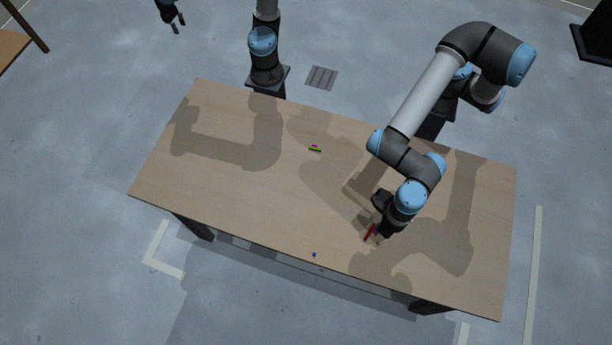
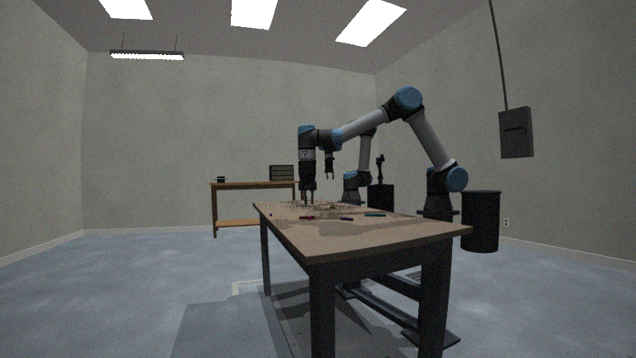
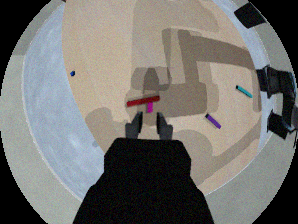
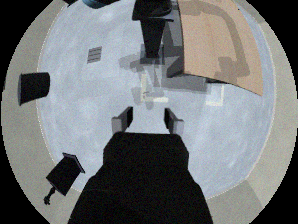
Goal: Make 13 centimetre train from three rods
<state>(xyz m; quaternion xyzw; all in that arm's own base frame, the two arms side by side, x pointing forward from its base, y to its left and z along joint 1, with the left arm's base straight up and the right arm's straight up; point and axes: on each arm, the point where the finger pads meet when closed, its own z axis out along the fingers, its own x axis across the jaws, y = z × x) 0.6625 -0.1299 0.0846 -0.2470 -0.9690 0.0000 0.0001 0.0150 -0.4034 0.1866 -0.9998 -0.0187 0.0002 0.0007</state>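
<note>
Our left pincer (image 1: 377, 232) (image 2: 308, 203) (image 3: 149, 118) is half open with nothing in it, up above the red rod (image 1: 368, 234) (image 2: 302, 218) (image 3: 136, 102), and much nearer than our wide-open right pincer (image 1: 179, 25) (image 2: 329, 177) (image 4: 148, 113). We think it wants the little magenta rod (image 1: 375, 231) (image 2: 310, 218) (image 3: 150, 107), low down ahead of its tips, right by the red rod's long side. That little rod points straight at the red rod's side, so our left fingers can pinch across it.

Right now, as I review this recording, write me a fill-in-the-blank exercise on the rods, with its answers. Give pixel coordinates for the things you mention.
1. The small magenta rod nearest the left end effector (image 3: 149, 118) sits beside the long ____ rod.
2. The rod nearest the purple rod (image 3: 213, 121) on its far side from the left end effector is ____.
3. Beside the lime rod (image 1: 315, 149) lies a ____ rod.
4. The small cube-like rod (image 1: 314, 254) (image 3: 72, 73) near the table's edge is ____.

Missing words: red; turquoise; magenta; blue.
</note>
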